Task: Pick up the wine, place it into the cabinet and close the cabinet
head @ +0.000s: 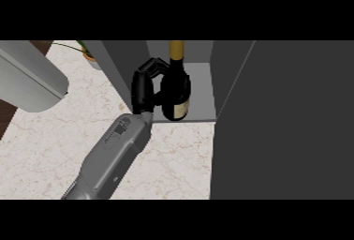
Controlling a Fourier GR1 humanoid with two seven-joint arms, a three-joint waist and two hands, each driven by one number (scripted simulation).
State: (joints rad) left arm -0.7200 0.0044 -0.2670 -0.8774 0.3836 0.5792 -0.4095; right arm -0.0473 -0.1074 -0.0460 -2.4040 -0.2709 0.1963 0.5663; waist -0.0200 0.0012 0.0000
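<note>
The wine bottle is dark glass with a gold foil neck and a cream label near its base. It stands upright just inside the open cabinet, at the front of the pale grey shelf floor. My left hand is at the bottle's left side. Its fingers curl round the far side of the body and the thumb is against the near side. The grey forearm runs down to the lower left. The cabinet door is swung open and fills the right side as a dark grey panel. My right hand does not show.
A big pale grey rounded body fills the upper left corner. A potted plant peeks out behind the cabinet's left wall. The marbled countertop spreads below and to the left, with dark floor past its left edge.
</note>
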